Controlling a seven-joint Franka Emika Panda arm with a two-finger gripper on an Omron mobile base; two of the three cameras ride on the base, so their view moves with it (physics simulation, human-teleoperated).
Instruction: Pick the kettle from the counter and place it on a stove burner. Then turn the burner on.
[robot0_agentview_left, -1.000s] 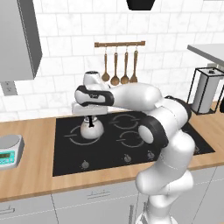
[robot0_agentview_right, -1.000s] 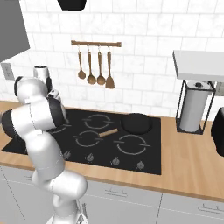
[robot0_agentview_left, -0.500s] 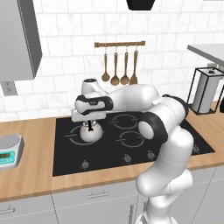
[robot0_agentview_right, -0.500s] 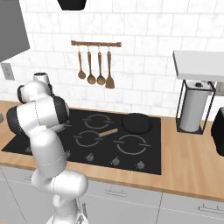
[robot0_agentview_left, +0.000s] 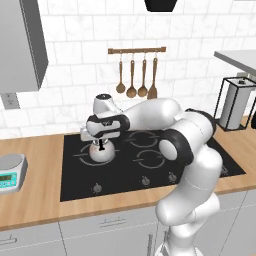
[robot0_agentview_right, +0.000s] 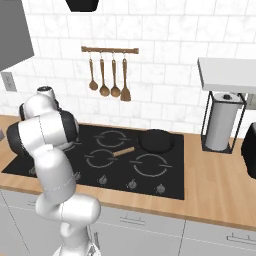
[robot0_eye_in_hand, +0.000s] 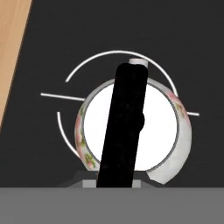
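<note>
- Kettle (robot0_agentview_left: 101, 152) is sitting on the black cooktop (robot0_agentview_left: 125, 170), at its far left side, right under the fingers.
- In the hand view the kettle (robot0_eye_in_hand: 166, 131) is lying inside a broken white ring, the burner (robot0_eye_in_hand: 72, 74), with arcs showing past its body on the upper and left sides.
- Black handle (robot0_eye_in_hand: 124, 127) is running up from between the fingers across the shiny lid; lid knob bulging out midway along it.
- Fingers (robot0_agentview_left: 101, 145) are pointing down over the kettle handle, just above the body; cannot tell if they are spread or pinching the handle, tips are hidden.
- Arm (robot0_agentview_left: 150, 117) is reaching left across the cooktop from the lower right of the left base view.
- Tabletop (robot0_agentview_left: 35, 190), wood grain, is running left of the fingers; a grey scale (robot0_agentview_left: 11, 172) is sitting on it, well apart from the kettle.
- Frying pan (robot0_agentview_right: 156, 141) with a wooden handle is sitting on the far right burner, well to the right of the fingers.
- Wooden utensils (robot0_agentview_left: 136, 75) are hanging on a wall rail behind the cooktop.
- Paper towel holder (robot0_agentview_right: 221, 125) is standing on the tabletop far to the right.
</note>
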